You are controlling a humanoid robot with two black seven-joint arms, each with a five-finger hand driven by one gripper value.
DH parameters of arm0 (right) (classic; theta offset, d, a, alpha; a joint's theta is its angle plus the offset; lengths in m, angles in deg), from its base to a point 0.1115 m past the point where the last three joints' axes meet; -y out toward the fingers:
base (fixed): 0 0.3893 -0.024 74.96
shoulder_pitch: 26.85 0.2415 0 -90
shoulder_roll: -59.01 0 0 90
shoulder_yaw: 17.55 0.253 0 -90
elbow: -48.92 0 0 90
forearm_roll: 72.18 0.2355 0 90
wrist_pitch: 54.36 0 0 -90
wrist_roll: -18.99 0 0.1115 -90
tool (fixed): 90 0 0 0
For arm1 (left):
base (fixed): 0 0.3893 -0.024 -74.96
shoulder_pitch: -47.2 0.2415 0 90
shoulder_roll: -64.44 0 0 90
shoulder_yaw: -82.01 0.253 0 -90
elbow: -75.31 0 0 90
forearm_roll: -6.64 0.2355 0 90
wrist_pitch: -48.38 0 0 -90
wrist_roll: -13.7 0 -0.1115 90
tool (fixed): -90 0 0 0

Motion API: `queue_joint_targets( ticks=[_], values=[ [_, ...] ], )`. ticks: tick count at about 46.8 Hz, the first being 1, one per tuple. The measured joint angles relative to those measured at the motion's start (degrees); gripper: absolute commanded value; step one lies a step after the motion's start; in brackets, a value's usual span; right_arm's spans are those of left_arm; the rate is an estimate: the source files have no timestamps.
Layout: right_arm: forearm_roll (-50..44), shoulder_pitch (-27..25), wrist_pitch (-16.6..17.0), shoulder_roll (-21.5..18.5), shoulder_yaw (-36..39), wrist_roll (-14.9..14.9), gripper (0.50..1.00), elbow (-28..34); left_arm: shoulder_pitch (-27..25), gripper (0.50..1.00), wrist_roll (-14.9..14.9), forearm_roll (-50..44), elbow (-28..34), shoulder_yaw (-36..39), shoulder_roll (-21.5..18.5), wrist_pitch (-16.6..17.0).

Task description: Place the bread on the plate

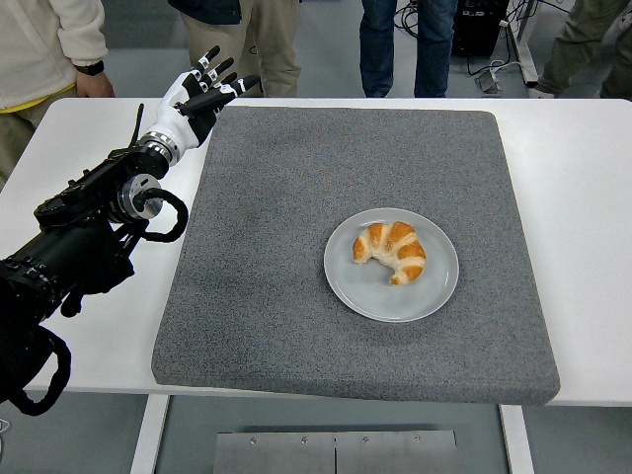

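Golden bread (391, 251), a croissant, lying curved on the grey plate (435, 292), well within the rim, so placement looks done. Plate set on a grey felt mat (296, 197), right of centre, probably for a soft, non-slip base and clear contrast against the white table (583, 197). Left hand (200, 95) held up at the mat's far left corner, fingers spread wide and holding nothing, well apart from plate and bread; judged a position clear of the work, since nothing is left to carry. Black left arm (84, 232) stretched along the table's left side, over the bare white strip beside the mat, not over the mat itself, which keeps the croissant unobstructed. Right hand nowhere in view. Several people (59, 39) standing along the far edge, only torsos and legs showing, one hand resting near the table's far left corner, close to the robot's raised fingers but not touching as far as can be told. Little risk to the bread as it lies: flat, stable, away from plate edge and from any hand.
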Motion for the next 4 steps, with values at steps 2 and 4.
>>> queue_joint_targets(
  ticks=[2,4],
  values=[
    [0.0,0.0,0.0,0.0,0.0,0.0,1.000,0.0,0.0,0.966,0.0,0.0,-0.1,0.1,0.0,0.0],
    [0.0,0.0,0.0,0.0,0.0,0.0,1.000,0.0,0.0,0.966,0.0,0.0,-0.3,0.1,0.0,0.0]
  ],
)
